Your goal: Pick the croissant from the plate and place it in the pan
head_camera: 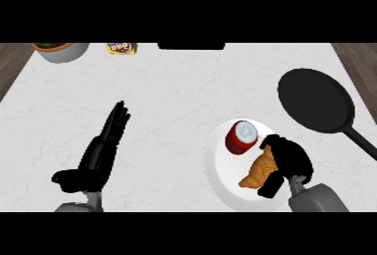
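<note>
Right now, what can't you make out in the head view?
- Croissant: its right side is hidden under the right hand, so contact by the fingers is unclear.
- Pan: handle cut off at the right edge.
- Red can on the plate: label too small to read.
- Bowl and small packet: cut off at the top edge.
- Left hand: open, resting at lower left.

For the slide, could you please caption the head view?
Right hand curls over the croissant on the plate beside a red can; pan waits.
</note>
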